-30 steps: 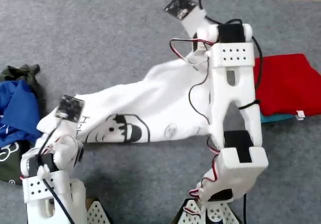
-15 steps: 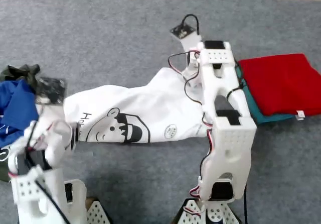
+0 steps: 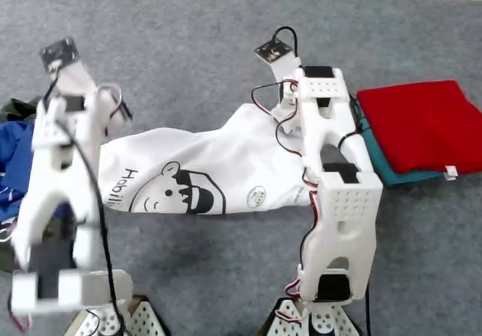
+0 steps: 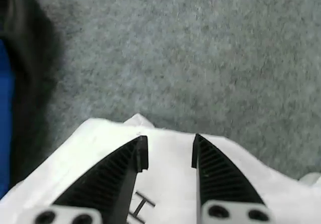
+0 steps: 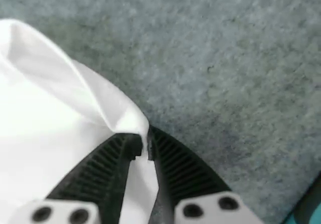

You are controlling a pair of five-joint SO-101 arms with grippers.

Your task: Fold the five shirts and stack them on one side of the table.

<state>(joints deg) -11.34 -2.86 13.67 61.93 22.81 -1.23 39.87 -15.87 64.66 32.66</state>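
Note:
A white shirt [image 3: 203, 163] with a cartoon face print lies spread across the middle of the grey table [image 3: 188, 42]. My right gripper [image 5: 144, 148] is shut on a folded corner of the white shirt [image 5: 50, 108], at its far right end in the high view. My left gripper [image 4: 169, 151] is open, its fingers hovering over the far left corner of the white shirt [image 4: 100, 138]. A folded red shirt [image 3: 418, 125] lies on a folded teal shirt [image 3: 395, 174] at the right side. A blue shirt [image 3: 19, 163] and a dark green shirt [image 3: 15, 110] lie bunched at the left edge.
The right arm [image 3: 331, 170] stretches over the shirt's right part, and the left arm [image 3: 64, 148] over its left end. Bare grey felt lies beyond the shirt at the back and along the front. The dark shirt [image 4: 30, 58] shows beside the left gripper.
The left arm swung from the front left out to the shirt's far left corner. The right arm came down with its corner of the shirt, then held.

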